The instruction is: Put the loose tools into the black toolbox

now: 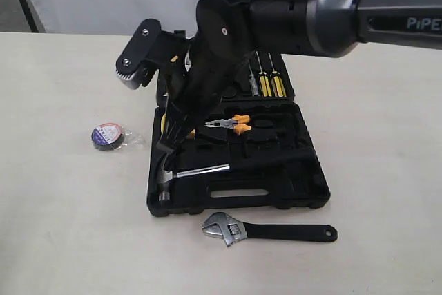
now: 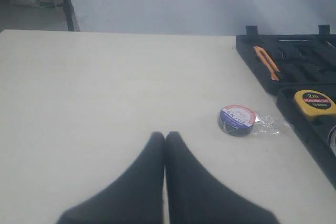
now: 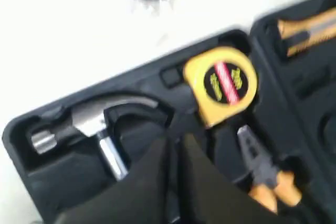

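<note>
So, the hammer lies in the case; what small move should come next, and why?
Probably the left gripper should open and ease toward the tape roll. Its fingers are shut, and the roll lies on the table just ahead of it, outside the black toolbox. The adjustable wrench also waits on the table, while the right gripper is above the open toolbox.

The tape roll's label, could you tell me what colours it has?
Tape roll: blue, white, red; left wrist view.
</note>
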Available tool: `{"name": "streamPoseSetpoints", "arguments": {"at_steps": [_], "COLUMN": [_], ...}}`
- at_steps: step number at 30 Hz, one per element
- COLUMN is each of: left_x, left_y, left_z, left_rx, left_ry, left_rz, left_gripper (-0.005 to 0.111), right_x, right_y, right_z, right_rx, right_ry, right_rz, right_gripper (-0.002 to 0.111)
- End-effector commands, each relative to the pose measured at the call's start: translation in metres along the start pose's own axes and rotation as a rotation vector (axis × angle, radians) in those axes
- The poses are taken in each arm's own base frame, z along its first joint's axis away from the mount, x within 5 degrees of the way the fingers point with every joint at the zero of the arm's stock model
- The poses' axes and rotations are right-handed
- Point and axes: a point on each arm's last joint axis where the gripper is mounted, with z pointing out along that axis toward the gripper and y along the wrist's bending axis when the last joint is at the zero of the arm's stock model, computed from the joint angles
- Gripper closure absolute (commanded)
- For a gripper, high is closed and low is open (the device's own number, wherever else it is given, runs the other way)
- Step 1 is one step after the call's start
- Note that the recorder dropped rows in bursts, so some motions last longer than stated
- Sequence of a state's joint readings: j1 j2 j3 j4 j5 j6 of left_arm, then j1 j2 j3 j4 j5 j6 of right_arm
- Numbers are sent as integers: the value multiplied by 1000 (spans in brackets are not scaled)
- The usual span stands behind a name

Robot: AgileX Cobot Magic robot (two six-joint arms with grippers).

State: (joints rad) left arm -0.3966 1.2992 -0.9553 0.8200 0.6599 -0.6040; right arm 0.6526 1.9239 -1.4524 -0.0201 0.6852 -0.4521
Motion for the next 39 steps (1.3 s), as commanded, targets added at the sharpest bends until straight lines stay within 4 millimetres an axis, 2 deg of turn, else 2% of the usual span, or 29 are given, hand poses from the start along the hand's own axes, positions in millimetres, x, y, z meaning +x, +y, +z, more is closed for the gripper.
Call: {"name": "streamPoseSetpoints", "arguments": {"at_steps": [1,4,7,14,17,20,26,29,31,36,37,39], "left_x": [2,2,2,2,2,2,2,2,2,2,2,2], "left_y": [0,0,0,0,0,0,0,0,0,0,0,0], "left_z": [-1,-1,-1,-1,-1,-1,-1,-1,-1,-1,-1,-1], "left_rx": [14,14,14,14,14,14,14,14,14,14,14,14], "left_ry": [-7,-7,-7,-7,-7,-7,-7,-7,-7,-7,-7,-7], "left_rz": [-22,-22,-22,-22,-22,-22,-22,-22,-22,-22,-22,-22], "left_gripper": [105,105,105,105,105,105,105,105,105,105,105,105], "right_x": [14,11,14,50,54,43,7,1,7,39,41,30], "right_y": [-6,-6,-5,16,18,13,-6,-4,1,20,22,17], "right_z": [11,7,15,84,91,76,16,11,25,80,85,81], "right_rx": [-99,-117,-128,-218,-227,-210,-145,-180,-208,-286,-303,-307], "right_ry": [79,107,137,355,378,333,145,97,131,324,352,328], "right_rz": [205,249,273,282,285,281,280,329,348,387,389,398], "right_gripper": [108,108,108,108,108,108,108,108,108,108,108,108]}}
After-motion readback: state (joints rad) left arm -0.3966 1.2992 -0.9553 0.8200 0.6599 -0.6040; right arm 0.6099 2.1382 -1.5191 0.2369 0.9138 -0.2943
